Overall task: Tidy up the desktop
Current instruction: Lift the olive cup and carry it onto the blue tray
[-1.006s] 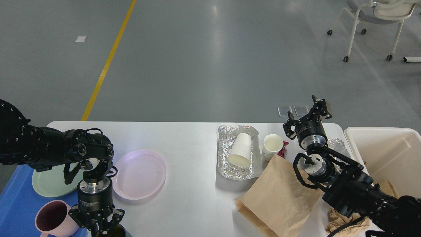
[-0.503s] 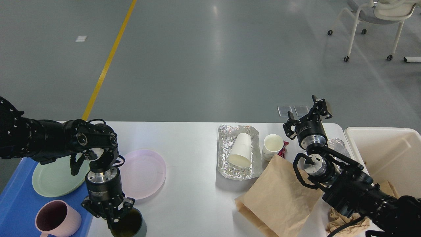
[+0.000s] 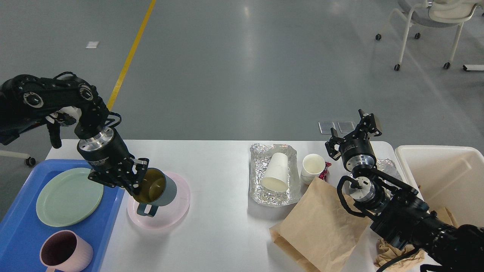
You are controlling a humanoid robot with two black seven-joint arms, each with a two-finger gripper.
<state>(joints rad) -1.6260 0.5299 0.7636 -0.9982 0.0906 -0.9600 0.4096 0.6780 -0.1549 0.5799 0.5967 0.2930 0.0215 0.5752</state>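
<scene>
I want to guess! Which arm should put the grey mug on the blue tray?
Left. The left gripper already grips the tilted grey-blue handled mug right beside the blue plastic tray; the right gripper is far across.

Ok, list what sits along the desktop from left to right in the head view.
Blue tray → green plate → grey-blue mug held over the pink plate → foil tray → upright paper cup → brown paper bag → cream bin.
</scene>
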